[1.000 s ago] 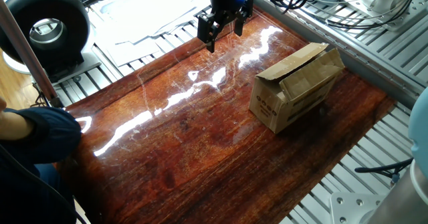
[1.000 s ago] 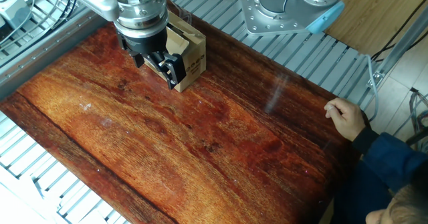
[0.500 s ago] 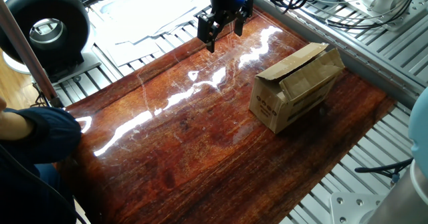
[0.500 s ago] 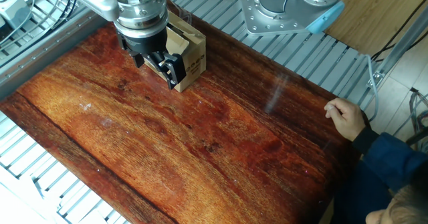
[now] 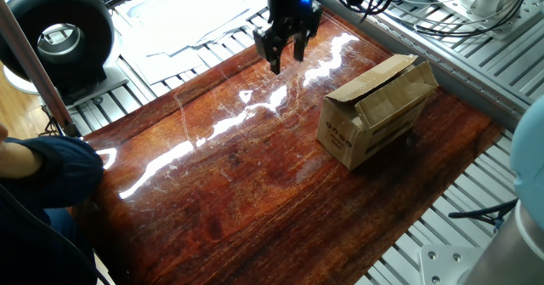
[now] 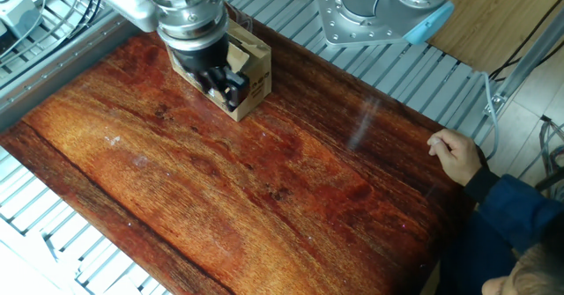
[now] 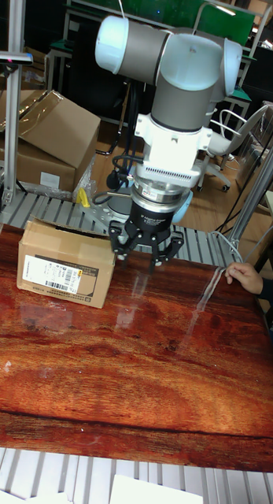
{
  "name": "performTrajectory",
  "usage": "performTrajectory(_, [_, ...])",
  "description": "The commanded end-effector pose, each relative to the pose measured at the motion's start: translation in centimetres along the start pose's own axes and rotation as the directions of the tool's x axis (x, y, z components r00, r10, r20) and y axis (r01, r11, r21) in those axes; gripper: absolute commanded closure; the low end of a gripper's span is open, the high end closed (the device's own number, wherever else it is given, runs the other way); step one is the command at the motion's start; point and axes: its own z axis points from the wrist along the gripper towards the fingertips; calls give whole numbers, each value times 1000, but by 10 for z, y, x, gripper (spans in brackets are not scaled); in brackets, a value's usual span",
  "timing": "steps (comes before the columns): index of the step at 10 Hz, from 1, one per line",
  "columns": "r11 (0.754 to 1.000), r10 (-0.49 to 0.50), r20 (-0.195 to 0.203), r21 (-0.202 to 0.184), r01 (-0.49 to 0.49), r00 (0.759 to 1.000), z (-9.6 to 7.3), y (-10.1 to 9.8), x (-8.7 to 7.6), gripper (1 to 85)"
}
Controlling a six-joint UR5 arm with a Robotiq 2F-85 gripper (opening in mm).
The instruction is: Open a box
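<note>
1. The box (image 5: 378, 108) is sitting on the wooden table (image 5: 255, 191) toward one long edge, its top flaps standing partly raised; the end face with the row of dark round marks is facing the middle of the table
2. The gripper (image 5: 285, 54) is hanging in the air beside the box and apart from it, gripping nothing; its fingers are showing spread with a gap between them in the tall fixed view, so it is looking released
3. Judging by this, the task is standing at its start: the flaps are only partly raised, nothing is touching the carton, and the whole approach and the prying of the flaps are left to do
4. In the other fixed view the gripper (image 6: 211, 62) is overlapping the box (image 6: 251, 66) in the picture, yet the first fixed view is showing clear table between them
5. Open room is lying mostly across the middle and the near half of the table, bare and glossy; the box is resting near the table edge, so any push toward that side is risking a slide off
6. A person's hand (image 6: 456, 157) is resting at the table's end, well apart from the box, and an arm swing that way is needing care
</note>
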Motion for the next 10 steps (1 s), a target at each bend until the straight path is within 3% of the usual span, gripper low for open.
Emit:
performTrajectory(1, [999,31,-55,-36,-33,998,-1,11,15,847])
performTrajectory(6, [1000,-27,-71,-18,26,997,-7,-7,17,847])
performTrajectory(7, [998,-63,-70,13,64,996,-8,-23,18,847])
performTrajectory(10, [990,-138,-79,22,140,987,-17,-61,25,847])
